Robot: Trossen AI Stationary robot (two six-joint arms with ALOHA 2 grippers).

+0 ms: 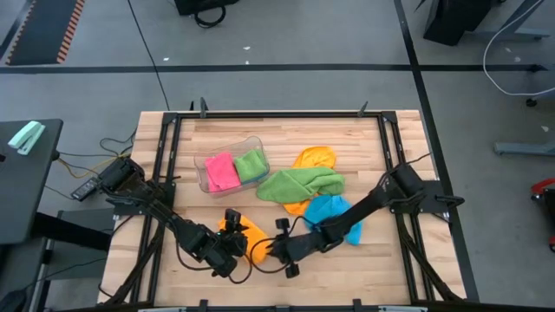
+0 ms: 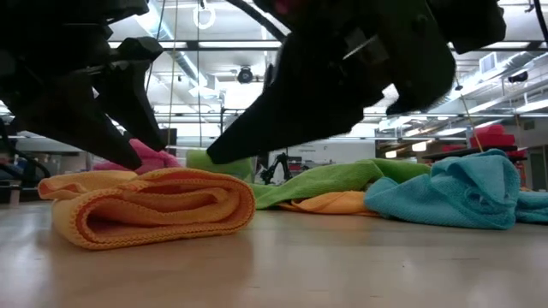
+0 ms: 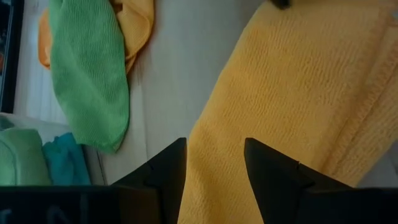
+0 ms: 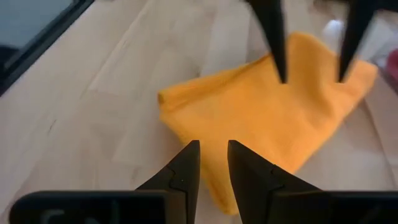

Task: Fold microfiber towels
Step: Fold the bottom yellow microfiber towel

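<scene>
Folded orange towel [image 1: 251, 240] lies at desk [image 1: 286, 139] front; left gripper [image 3: 214, 163] jaws part-open, right gripper [image 4: 212, 163] jaws narrow, neither holding it; press edges flush, square the fold before release.

The folded orange towel [image 2: 154, 205] is soft, finely ribbed matt cloth — the table [image 1: 286, 139] pale smooth planked wood, the tub [image 1: 227, 149] clear glossy plastic.

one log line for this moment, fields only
stage: folding | left gripper: open over folded orange microfiber towel | right gripper: open, at same towel | clear plastic tub: pink and green towels inside
</scene>
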